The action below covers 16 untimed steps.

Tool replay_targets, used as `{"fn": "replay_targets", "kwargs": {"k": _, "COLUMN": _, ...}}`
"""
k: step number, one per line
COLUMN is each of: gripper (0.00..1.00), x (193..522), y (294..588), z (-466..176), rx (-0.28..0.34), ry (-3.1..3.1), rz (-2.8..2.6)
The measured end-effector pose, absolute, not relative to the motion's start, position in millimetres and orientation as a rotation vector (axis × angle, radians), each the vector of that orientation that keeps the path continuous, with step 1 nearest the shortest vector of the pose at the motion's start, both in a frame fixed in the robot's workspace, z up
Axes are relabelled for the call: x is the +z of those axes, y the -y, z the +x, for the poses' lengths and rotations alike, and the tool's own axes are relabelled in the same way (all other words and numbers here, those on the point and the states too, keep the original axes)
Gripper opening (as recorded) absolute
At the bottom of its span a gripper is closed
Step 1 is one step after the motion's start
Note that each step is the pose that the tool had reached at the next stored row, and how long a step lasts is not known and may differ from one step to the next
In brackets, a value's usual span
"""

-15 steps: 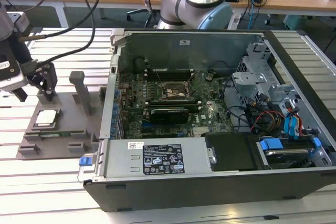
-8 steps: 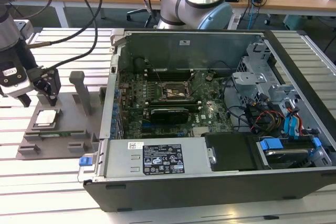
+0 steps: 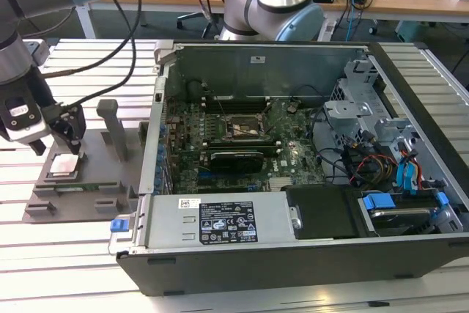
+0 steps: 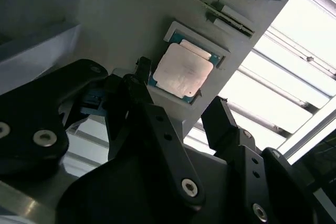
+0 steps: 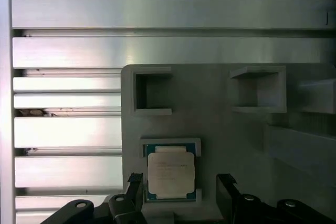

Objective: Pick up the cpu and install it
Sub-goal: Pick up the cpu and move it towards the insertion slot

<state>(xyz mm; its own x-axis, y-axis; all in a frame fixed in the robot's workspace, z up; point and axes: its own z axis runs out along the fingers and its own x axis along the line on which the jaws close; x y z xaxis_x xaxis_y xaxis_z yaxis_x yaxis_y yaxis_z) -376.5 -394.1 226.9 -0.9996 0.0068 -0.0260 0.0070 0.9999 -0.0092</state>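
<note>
Black angular gripper (image 5: 180,181), fingers (image 5: 134,190) spread apart on either side of the cpu (image 5: 169,173), a flat square chip with a dull silvery lid. It sits in a rimmed pocket of the matte grey holder (image 5: 210,129). Beyond lies the ribbed aluminium table (image 5: 68,51). In the exterior view, the open computer case (image 3: 256,60) holds a green motherboard (image 3: 293,157).

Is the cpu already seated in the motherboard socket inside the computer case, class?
No: in the exterior view the cpu lies in a recess of the grey holder, outside the computer case.
</note>
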Motion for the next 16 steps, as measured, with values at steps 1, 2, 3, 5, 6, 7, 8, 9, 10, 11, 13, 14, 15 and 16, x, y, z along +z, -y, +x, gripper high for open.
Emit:
{"fn": "replay_targets", "kwargs": {"k": 1, "gripper": 0.66, "x": 223, "y": 394, "z": -377, "rx": -0.014, "ry": -3.116, "rz": 0.010}}
{"fn": "replay_targets", "kwargs": {"k": 2, "gripper": 0.66, "x": 220, "y": 394, "z": -377, "rx": -0.014, "ry": -3.116, "rz": 0.009}}
{"fn": "replay_targets", "kwargs": {"k": 3, "gripper": 0.66, "x": 214, "y": 394, "z": -377, "rx": -0.014, "ry": -3.116, "rz": 0.007}}
{"fn": "replay_targets", "kwargs": {"k": 5, "gripper": 0.66, "x": 210, "y": 394, "z": -377, "rx": -0.014, "ry": -3.116, "rz": 0.004}}
{"fn": "replay_targets", "kwargs": {"k": 6, "gripper": 0.66, "x": 208, "y": 395, "z": -377, "rx": -0.014, "ry": -3.116, "rz": 0.001}}
{"fn": "replay_targets", "kwargs": {"k": 7, "gripper": 0.66, "x": 206, "y": 395, "z": -378, "rx": -0.014, "ry": -3.116, "rz": -0.002}}
{"fn": "replay_targets", "kwargs": {"k": 8, "gripper": 0.66, "x": 204, "y": 395, "z": -378, "rx": -0.014, "ry": -3.116, "rz": -0.005}}
{"fn": "replay_targets", "kwargs": {"k": 9, "gripper": 0.66, "x": 202, "y": 396, "z": -378, "rx": -0.014, "ry": -3.115, "rz": -0.010}}
{"fn": "replay_targets", "kwargs": {"k": 10, "gripper": 0.66, "x": 200, "y": 396, "z": -378, "rx": -0.014, "ry": -3.115, "rz": -0.019}}
{"fn": "replay_targets", "kwargs": {"k": 11, "gripper": 0.66, "x": 199, "y": 396, "z": -378, "rx": -0.014, "ry": -3.115, "rz": -0.029}}
{"fn": "replay_targets", "kwargs": {"k": 13, "gripper": 0.66, "x": 195, "y": 396, "z": -378, "rx": -0.014, "ry": -3.115, "rz": -0.045}}
{"fn": "replay_targets", "kwargs": {"k": 14, "gripper": 0.66, "x": 194, "y": 396, "z": -379, "rx": -0.014, "ry": -3.115, "rz": -0.045}}
{"fn": "replay_targets", "kwargs": {"k": 15, "gripper": 0.66, "x": 194, "y": 396, "z": -379, "rx": -0.014, "ry": -3.115, "rz": -0.045}}
{"fn": "replay_targets", "kwargs": {"k": 16, "gripper": 0.66, "x": 192, "y": 396, "z": -380, "rx": -0.014, "ry": -3.115, "rz": -0.045}}
